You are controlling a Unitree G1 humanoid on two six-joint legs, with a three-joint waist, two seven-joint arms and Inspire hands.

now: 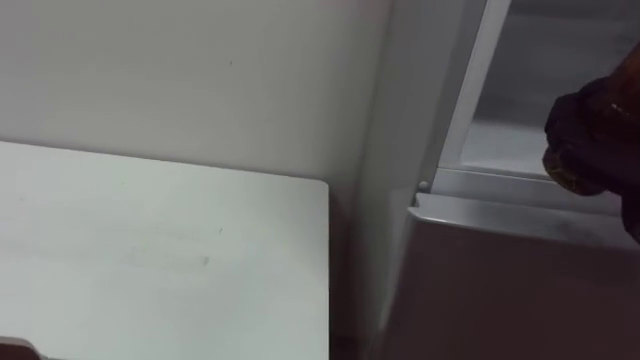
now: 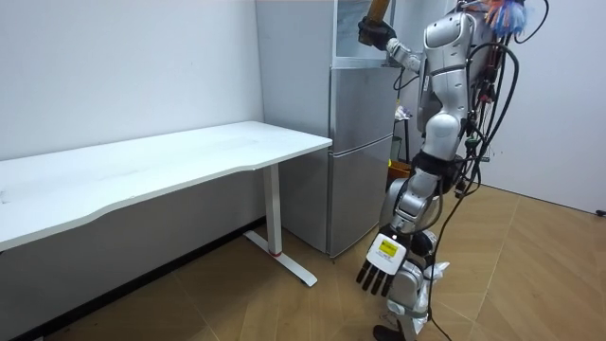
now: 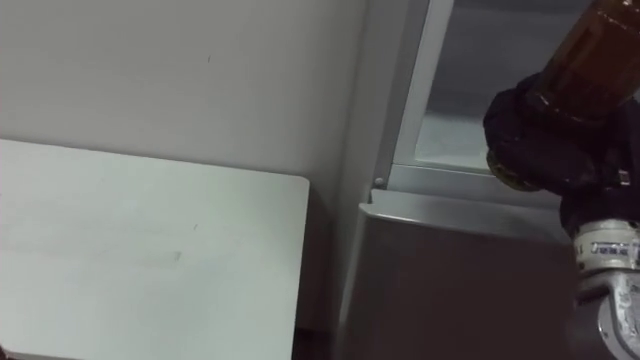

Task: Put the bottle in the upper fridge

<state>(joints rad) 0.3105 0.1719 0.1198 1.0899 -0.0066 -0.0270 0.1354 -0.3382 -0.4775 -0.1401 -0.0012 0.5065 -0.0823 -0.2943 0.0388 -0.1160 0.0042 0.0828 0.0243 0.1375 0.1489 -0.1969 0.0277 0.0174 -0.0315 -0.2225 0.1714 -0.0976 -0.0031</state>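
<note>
White table (image 2: 189,156), grey fridge (image 2: 360,142), wooden floor (image 2: 530,284)

The white rectangular table (image 2: 189,156) stands along the pale wall (image 2: 123,66), and the tall grey metal fridge (image 2: 360,142) is just beside its end, on the room view's right. The robot stands before the fridge. Its raised right hand (image 3: 545,140) is wrapped round the brown bottle (image 3: 590,60), before the open upper compartment (image 3: 480,110) and above the closed lower door (image 3: 450,280). Its left hand (image 2: 383,270) hangs by its thigh with straight fingers, well apart from the table.
</note>
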